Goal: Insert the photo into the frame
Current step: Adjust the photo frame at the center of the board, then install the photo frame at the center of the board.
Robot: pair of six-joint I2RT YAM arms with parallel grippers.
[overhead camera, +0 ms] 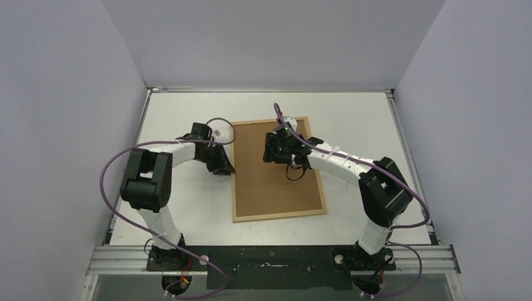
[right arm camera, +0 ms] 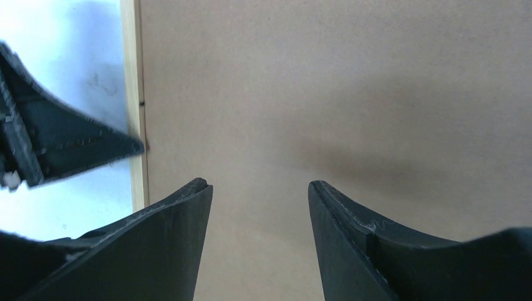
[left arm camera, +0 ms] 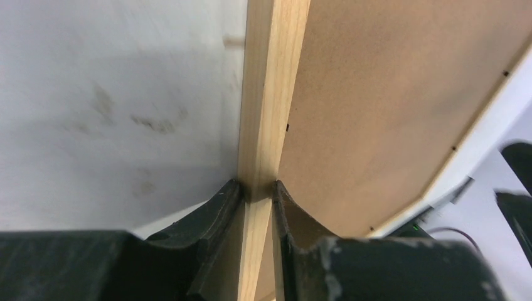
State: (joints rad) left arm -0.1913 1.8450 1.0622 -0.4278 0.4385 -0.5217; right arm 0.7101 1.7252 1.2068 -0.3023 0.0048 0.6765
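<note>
The frame [overhead camera: 274, 188] lies back side up in the middle of the table, a plain brown board inside a thin light-wood rim. My left gripper [overhead camera: 227, 164] is at its left rim. In the left wrist view the gripper [left arm camera: 257, 187] is shut on the wooden rail [left arm camera: 270, 94], one finger on each side of it. My right gripper [overhead camera: 276, 150] hovers over the upper part of the board. It stands open [right arm camera: 258, 185] with only the brown board [right arm camera: 345, 94] showing between its fingers. The photo is not in view.
The white table [overhead camera: 175, 213] is walled in by grey panels on the left, right and back. A black mounting rail [overhead camera: 270, 266] runs along the near edge. A dark finger of the left gripper [right arm camera: 63, 144] shows in the right wrist view at the frame's left rim.
</note>
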